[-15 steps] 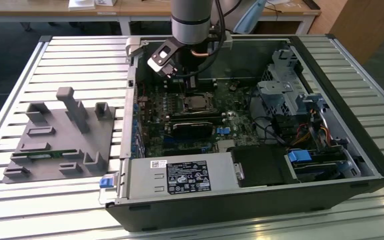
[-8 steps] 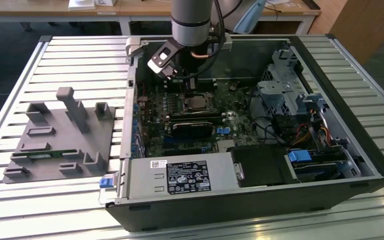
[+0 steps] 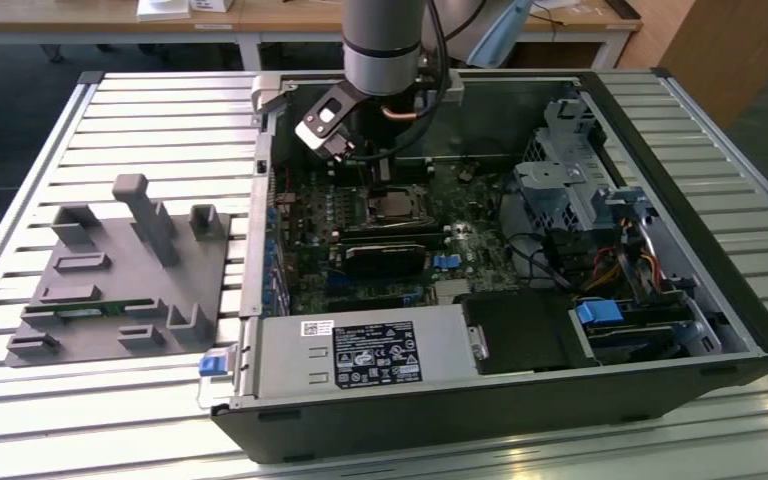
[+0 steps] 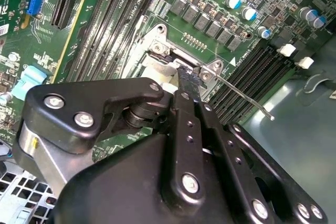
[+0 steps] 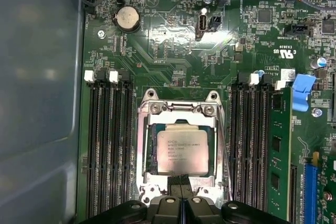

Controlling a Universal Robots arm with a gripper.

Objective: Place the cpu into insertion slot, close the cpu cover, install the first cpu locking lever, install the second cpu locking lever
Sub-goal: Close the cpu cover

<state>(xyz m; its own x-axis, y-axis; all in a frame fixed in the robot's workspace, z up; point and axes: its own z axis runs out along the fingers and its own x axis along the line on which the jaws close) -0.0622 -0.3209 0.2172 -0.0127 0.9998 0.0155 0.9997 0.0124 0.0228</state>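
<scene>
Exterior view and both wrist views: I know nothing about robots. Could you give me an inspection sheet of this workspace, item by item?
Surface: slatted metal table, carrying an open computer case.
Job's things: the cpu lies flat, framed by the cpu cover, which is down over it. A thin locking lever juts out beside the cover, seemingly unlatched.
Clutter: grey fixture block on the table, at the exterior view's left of the case.
Grippers: gripper shut, tips at the cover's edge.
Cables: coloured wire bundle inside the case, away from the cpu.
Surroundings: wooden desks behind the table.
</scene>
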